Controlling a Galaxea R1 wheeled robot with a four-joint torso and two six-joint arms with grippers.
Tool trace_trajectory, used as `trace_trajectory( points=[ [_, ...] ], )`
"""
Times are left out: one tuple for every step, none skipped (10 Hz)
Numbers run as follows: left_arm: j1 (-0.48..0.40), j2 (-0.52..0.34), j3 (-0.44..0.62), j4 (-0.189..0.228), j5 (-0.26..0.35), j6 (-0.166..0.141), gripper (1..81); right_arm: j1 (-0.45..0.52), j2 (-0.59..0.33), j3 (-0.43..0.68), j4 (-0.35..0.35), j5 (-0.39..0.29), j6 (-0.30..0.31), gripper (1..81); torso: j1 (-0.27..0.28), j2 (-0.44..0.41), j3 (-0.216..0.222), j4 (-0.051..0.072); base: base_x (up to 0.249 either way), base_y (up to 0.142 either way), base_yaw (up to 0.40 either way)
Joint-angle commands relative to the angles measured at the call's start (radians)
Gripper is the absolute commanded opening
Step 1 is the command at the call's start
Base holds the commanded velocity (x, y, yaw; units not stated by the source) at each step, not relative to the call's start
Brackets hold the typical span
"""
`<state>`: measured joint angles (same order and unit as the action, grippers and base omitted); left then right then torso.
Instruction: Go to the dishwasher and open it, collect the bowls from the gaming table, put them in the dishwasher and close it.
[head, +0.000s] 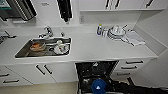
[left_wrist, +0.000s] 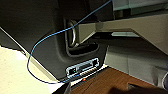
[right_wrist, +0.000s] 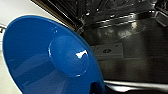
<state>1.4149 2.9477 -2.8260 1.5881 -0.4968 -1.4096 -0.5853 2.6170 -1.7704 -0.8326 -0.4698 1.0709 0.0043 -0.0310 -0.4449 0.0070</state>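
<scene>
Kitchen run seen from the head camera: a long white countertop spans the frame, with white cabinet fronts with dark bar handles beneath it and a recessed stainless-steel sink set into its left part, holding an orange item and some pale dishes. Below the counter, right of the cabinet doors, the built-in dishwasher stands open, its dark interior exposed. At the back of the counter, right of centre, a stack of white plates and bowls sits beside a folded pale cloth and a small bottle. The round bright blue bowl hangs over the open dishwasher at the lower edge of the frame, at the end of the dark right arm; the wrist view shows it tilted, just before the shiny dishwasher cavity. Whether either gripper is wide or narrow cannot be told.
</scene>
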Motion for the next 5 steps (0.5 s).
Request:
trace_trajectory(
  points=[
    [0.003, -0.008, -0.004, 0.001, 0.027, 0.006, 81.1, 0.175, 0.070, -0.084, 0.024, -0.016, -0.003, 1.0, 0.000, 0.000, 0.000, 0.000, 0.000, 0.000, 0.000],
    [0.005, -0.007, -0.004, 0.000, 0.027, 0.004, 81.1, 0.198, 0.088, -0.107, 0.024, -0.016, -0.003, 1.0, 0.000, 0.000, 0.000, 0.000, 0.000, 0.000, 0.000],
    [0.008, -0.005, -0.004, 0.001, 0.027, 0.006, 81.1, 0.221, 0.105, -0.125, 0.026, -0.016, -0.002, 1.0, 0.000, 0.000, 0.000, 0.000, 0.000, 0.000, 0.000],
    [0.009, -0.005, -0.004, 0.000, 0.027, 0.006, 81.1, 0.245, 0.113, -0.138, 0.035, -0.016, -0.002, 1.0, 0.000, 0.000, 0.000, 0.000, 0.000, 0.000, 0.000],
    [0.009, -0.005, -0.004, 0.000, 0.027, 0.004, 81.1, 0.270, 0.114, -0.145, 0.050, -0.016, -0.002, 1.0, 0.000, 0.000, 0.000, 0.000, 0.000, 0.000, 0.000]
  ],
)
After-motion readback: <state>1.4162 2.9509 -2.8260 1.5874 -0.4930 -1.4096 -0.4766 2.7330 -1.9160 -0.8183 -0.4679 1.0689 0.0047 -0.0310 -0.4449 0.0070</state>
